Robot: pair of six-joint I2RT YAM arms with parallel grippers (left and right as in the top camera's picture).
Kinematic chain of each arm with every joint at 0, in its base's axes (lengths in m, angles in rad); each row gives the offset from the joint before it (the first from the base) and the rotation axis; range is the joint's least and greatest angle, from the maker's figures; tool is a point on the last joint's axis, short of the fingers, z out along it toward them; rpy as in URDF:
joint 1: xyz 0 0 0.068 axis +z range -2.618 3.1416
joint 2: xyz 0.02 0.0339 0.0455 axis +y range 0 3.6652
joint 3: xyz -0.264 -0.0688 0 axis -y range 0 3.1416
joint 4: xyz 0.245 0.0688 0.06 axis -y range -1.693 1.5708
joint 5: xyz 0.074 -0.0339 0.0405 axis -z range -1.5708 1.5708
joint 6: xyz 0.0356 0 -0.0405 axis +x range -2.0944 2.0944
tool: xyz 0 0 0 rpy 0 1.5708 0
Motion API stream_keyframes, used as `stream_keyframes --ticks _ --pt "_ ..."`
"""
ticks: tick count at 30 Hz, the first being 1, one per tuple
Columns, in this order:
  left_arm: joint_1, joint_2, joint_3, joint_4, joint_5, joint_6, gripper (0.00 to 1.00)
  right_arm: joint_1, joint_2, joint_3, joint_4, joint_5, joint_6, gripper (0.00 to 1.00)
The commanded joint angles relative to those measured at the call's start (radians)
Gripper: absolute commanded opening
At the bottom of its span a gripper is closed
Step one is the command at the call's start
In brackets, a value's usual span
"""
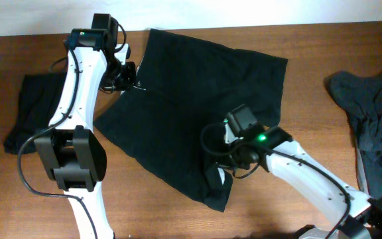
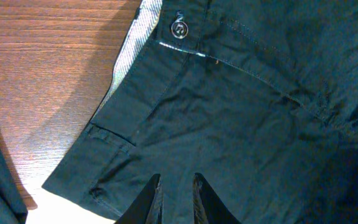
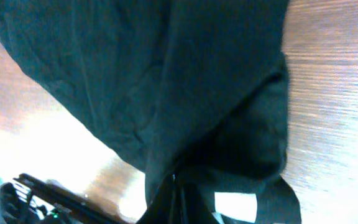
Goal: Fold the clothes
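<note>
Out beyond the left claw's outer side a folded dark garment lies on the table; the left claw sits over the waistband corner of the black shorts, jaws down to a narrow slit, and I cannot tell whether they nip any cloth; just ahead of its tips, the button and the pale waistband strip; the shorts spread flat between the claws; the right claw is clamped on a bunched fold at the shorts' near hem, white label just beside it; well off its outer side, a crumpled dark heap.
</note>
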Motion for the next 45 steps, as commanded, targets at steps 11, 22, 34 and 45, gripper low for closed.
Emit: stream_keyframes --ticks 11,22,34,45 --pt "-0.002 -0.002 0.001 0.010 -0.008 -0.006 0.17 0.204 0.032 0.012 0.108 0.032 -0.005 0.04" --pt "-0.002 -0.002 0.001 0.013 -0.008 -0.006 0.18 0.162 0.067 0.013 0.105 0.083 -0.008 0.34" --pt "-0.002 -0.002 0.001 0.014 -0.008 -0.006 0.19 0.003 0.068 0.011 0.053 -0.026 0.030 0.41" --pt "-0.002 -0.002 0.001 0.013 -0.027 -0.006 0.22 0.001 0.069 -0.002 0.044 0.077 0.211 0.44"
